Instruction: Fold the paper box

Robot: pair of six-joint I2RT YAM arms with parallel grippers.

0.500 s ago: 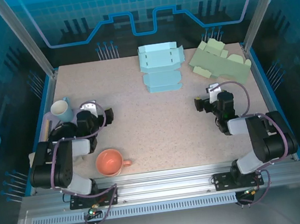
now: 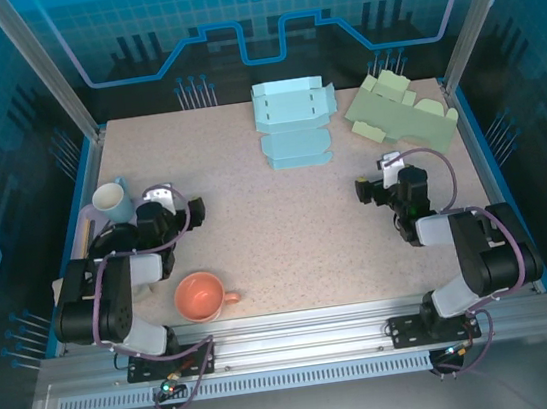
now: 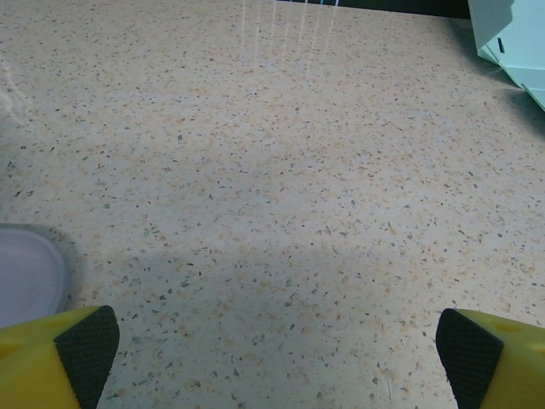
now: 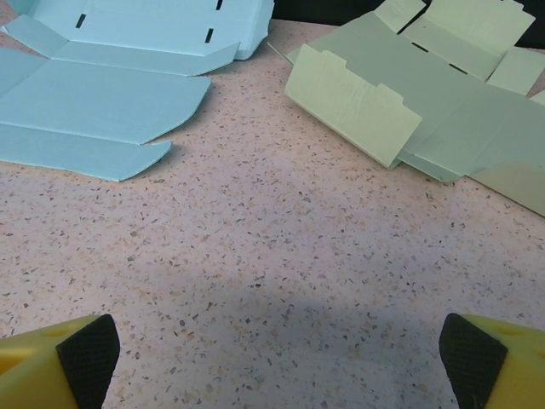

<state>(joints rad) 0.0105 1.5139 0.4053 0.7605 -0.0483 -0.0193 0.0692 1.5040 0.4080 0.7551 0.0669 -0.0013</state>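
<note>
Tabletop [image 2: 250,258]: pale, speckled, carries everything. Green carton blank [image 2: 403,112] at far right, spread out, some flaps raised. Blue paper box [image 2: 293,121] at far edge, just right of middle, laid open; which blank is meant, cannot tell. Left pincer [image 3: 278,354] and right pincer [image 4: 281,354] both wide apart, nothing between fingers, clear of both blanks. Orange mug [image 2: 200,296] near left arm's base, smaller blue mug [image 2: 111,198] farther off. Progress: seemingly at start; walls, corners, lid all left to fold.

Speckled table [image 2: 280,254] — light blue box blank [image 2: 295,126] and green box blank [image 2: 402,109] laid unfolded at far side; orange cup [image 2: 201,297] placed near the left arm — light blue mug [image 2: 110,199] set beyond.
</note>
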